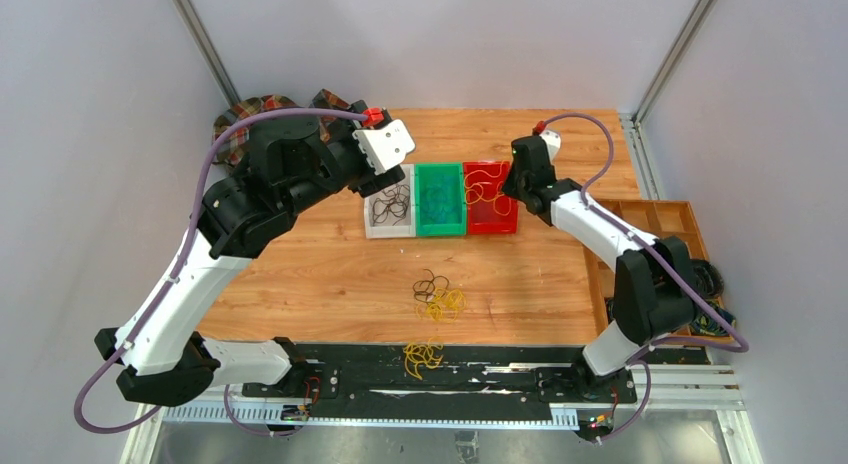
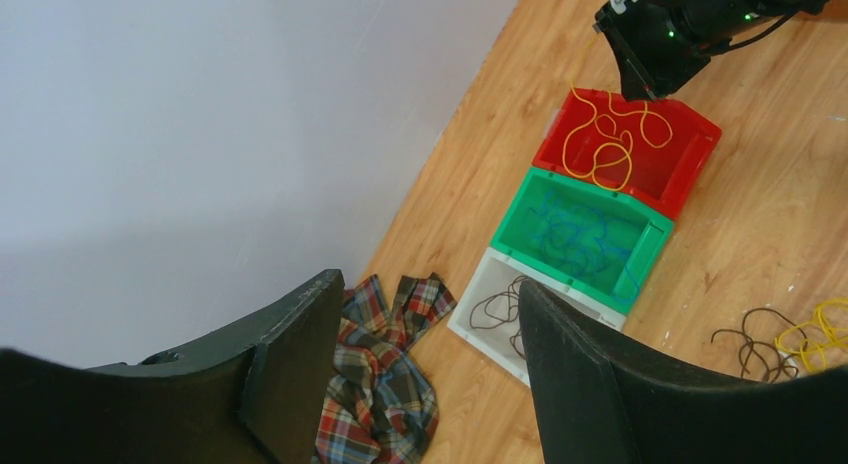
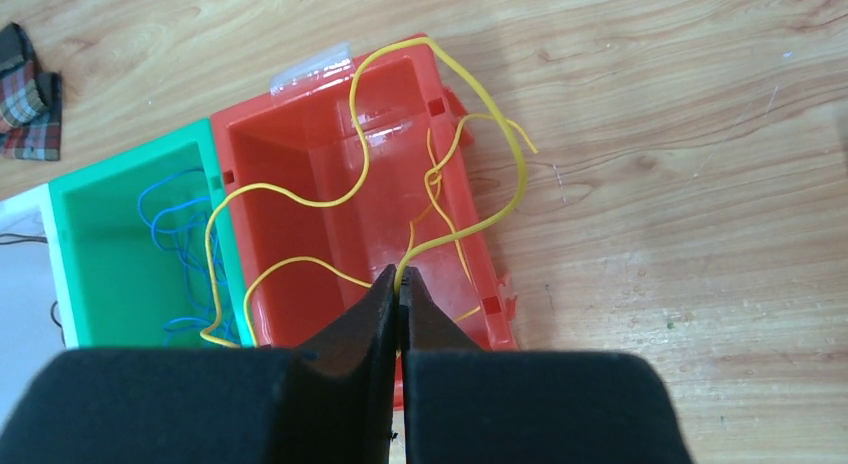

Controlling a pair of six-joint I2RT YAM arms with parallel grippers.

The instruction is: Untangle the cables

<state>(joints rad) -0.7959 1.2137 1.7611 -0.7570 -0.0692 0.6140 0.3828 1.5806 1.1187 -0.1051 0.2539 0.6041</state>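
My right gripper [image 3: 401, 279] is shut on a yellow cable [image 3: 300, 191] and holds it over the red bin [image 3: 300, 134]. The cable loops through that bin and hangs over the green bin's edge [image 3: 215, 174]. In the top view this gripper [image 1: 515, 184] is at the red bin [image 1: 505, 224]. My left gripper [image 2: 430, 284] is open and empty, above the table beside the white bin [image 2: 470, 329], which holds black cables [image 2: 495, 309]. The green bin [image 2: 650, 244] holds blue cables [image 2: 575, 229]. A tangle of black and yellow cables [image 1: 438, 294] lies mid-table. A yellow bunch [image 1: 423, 356] lies near the arm bases.
A plaid cloth [image 1: 240, 119] lies at the far left corner, below my left gripper in its wrist view [image 2: 380, 384]. A wooden compartment tray [image 1: 650, 219] with black coils [image 1: 710, 279] stands at the right edge. Walls close in the table on three sides.
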